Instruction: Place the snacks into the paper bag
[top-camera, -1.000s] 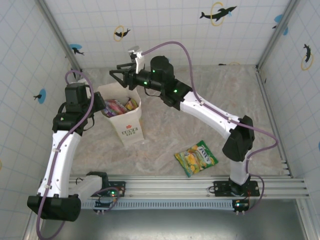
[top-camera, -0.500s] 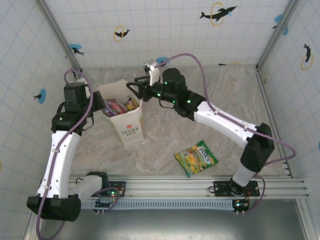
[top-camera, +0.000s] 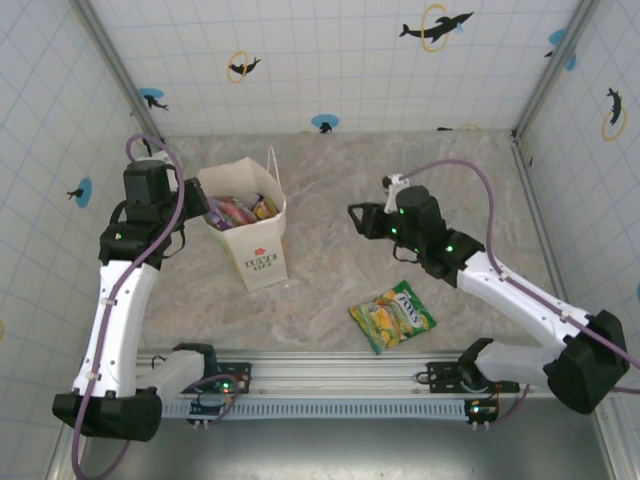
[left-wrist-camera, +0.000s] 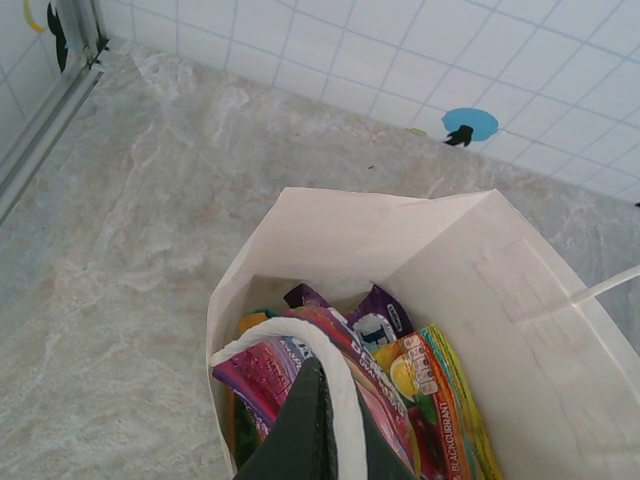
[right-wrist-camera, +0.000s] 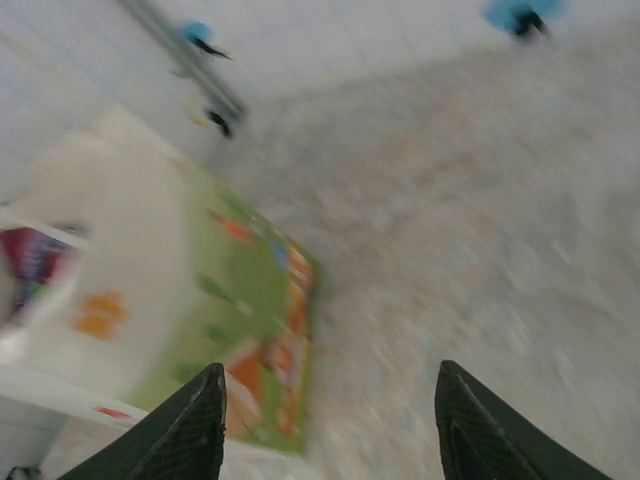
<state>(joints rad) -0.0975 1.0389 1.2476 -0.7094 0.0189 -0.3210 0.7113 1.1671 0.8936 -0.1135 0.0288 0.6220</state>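
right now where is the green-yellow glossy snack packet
In the top view, the green-yellow glossy snack packet lies flat on the table by the front rail, right of the cream-white paper bag.

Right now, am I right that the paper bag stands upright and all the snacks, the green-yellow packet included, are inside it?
Not quite: the green-yellow packet is not inside. It lies flat on the table, apart from the bag and nearer the right arm's base, as the top external view shows. The rest holds: the paper bag stands upright with the other packets inside it.
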